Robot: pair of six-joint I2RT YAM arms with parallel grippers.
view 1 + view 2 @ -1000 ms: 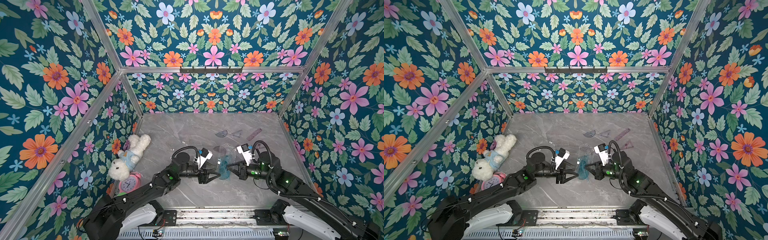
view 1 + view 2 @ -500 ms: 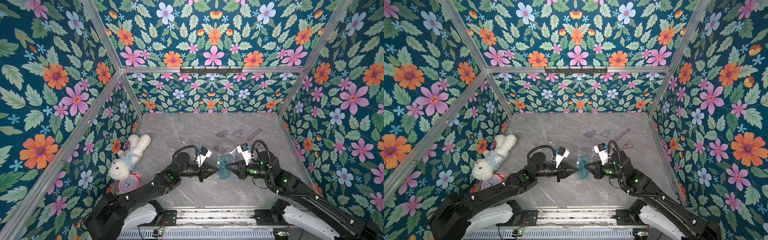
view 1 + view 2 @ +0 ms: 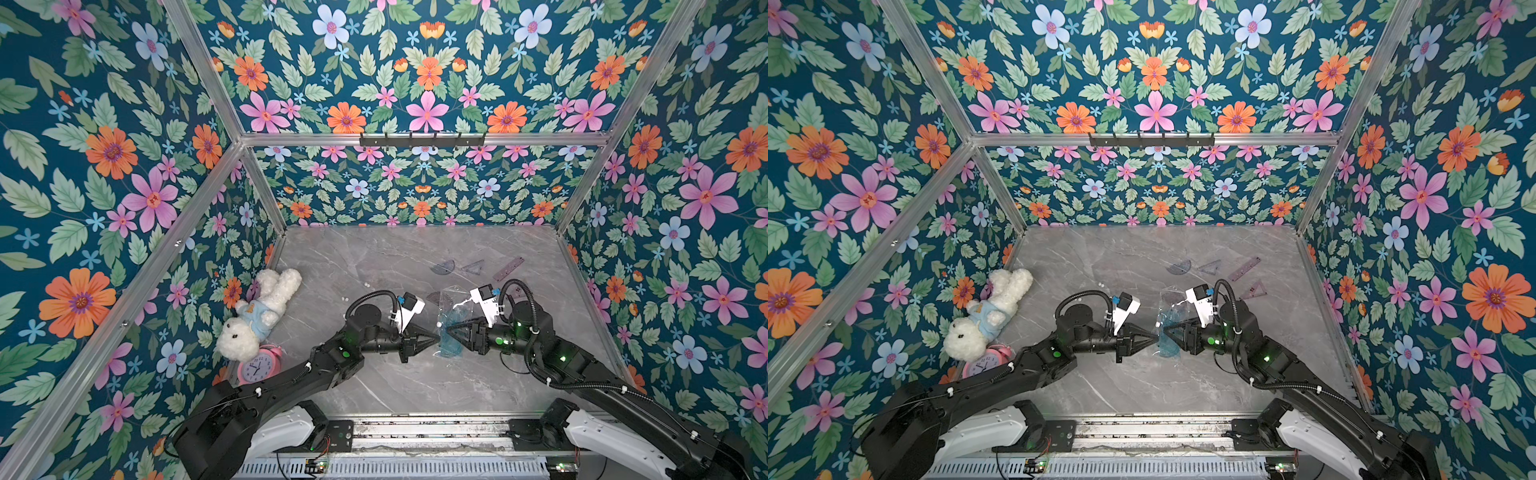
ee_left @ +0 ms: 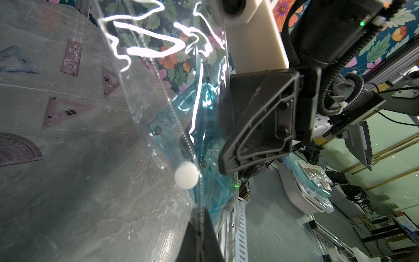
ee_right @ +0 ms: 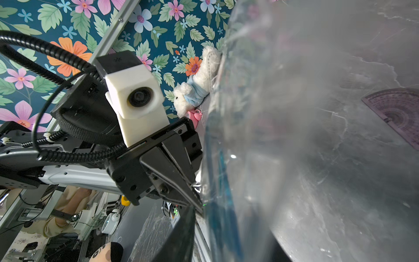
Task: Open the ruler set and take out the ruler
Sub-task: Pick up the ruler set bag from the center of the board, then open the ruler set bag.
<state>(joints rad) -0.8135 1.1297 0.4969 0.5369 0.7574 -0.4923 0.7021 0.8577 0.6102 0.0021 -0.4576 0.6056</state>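
Now my left gripper (image 3: pixel 436 337) clamps the ruler set (image 3: pixel 449 348) by its edge; my right gripper (image 3: pixel 447 330) — hold unclear — may slacken; then it could slip free.

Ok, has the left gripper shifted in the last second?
No: left gripper sits equally far from the pink clock; only its fingers shut, on the ruler set.

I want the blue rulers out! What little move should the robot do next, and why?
Probably the right gripper should pinch the clear pouch and pull gently away: the left gripper is shut on its edge, and the blue rulers sit inside.
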